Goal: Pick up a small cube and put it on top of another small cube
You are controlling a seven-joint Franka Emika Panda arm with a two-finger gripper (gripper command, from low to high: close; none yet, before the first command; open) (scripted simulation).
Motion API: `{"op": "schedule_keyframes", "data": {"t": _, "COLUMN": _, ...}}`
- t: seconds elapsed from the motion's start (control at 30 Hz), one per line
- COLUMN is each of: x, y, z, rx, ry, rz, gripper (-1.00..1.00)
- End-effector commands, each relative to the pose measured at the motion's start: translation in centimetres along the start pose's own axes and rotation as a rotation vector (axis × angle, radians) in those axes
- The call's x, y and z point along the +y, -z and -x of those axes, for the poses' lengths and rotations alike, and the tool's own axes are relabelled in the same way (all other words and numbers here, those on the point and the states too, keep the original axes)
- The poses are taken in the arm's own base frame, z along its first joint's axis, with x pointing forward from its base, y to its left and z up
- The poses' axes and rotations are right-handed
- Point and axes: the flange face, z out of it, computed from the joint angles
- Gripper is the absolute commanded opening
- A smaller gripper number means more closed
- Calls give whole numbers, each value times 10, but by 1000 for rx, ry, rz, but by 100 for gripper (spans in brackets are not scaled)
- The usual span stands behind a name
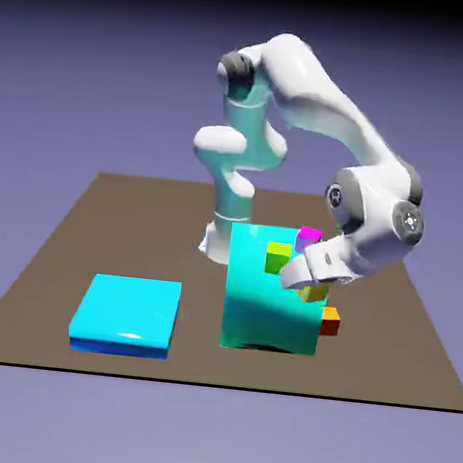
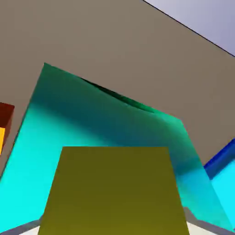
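My gripper (image 1: 311,282) is shut on the small bright yellow cube (image 1: 315,294), at the right side of the big teal block (image 1: 263,304). In the hand view the yellow cube (image 2: 112,190) fills the bottom middle and hides most of the grey fingertips (image 2: 204,225). An olive-green small cube (image 1: 278,258) sits against the teal block's upper part, left of the hand. An orange small cube (image 1: 330,321) lies on the table just below and to the right of the held cube. It also shows as the orange cube (image 2: 3,126) at the hand view's left edge.
A magenta small cube (image 1: 308,236) peeks out behind the arm's wrist. A flat cyan block (image 1: 126,313) lies toward the exterior view's left, and the hand view's right edge shows that cyan block (image 2: 225,172). The teal block (image 2: 110,124) spreads out behind the held cube.
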Motion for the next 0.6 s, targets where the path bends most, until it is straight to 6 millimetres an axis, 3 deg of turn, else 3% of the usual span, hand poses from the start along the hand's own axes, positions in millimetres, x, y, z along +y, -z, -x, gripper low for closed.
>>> {"op": "schedule_keyframes", "data": {"t": 0.0, "x": 12, "y": 5, "z": 6, "rx": -2, "ry": 0, "rz": -7, "gripper": -100}}
{"op": "schedule_keyframes", "data": {"t": 0.2, "x": 87, "y": 34, "z": 46, "rx": -22, "ry": 16, "rz": -95, "gripper": -100}}
{"op": "schedule_keyframes", "data": {"t": 0.27, "x": 90, "y": 35, "z": 48, "rx": -23, "ry": 17, "rz": -100, "gripper": -100}}
{"op": "schedule_keyframes", "data": {"t": 0.47, "x": 76, "y": -31, "z": 42, "rx": -23, "ry": 17, "rz": -100, "gripper": -100}}
{"op": "schedule_keyframes", "data": {"t": 0.5, "x": 76, "y": -31, "z": 42, "rx": -23, "ry": 17, "rz": -100, "gripper": 100}}
{"op": "schedule_keyframes", "data": {"t": 0.57, "x": 78, "y": -19, "z": 42, "rx": -23, "ry": 17, "rz": -100, "gripper": 100}}
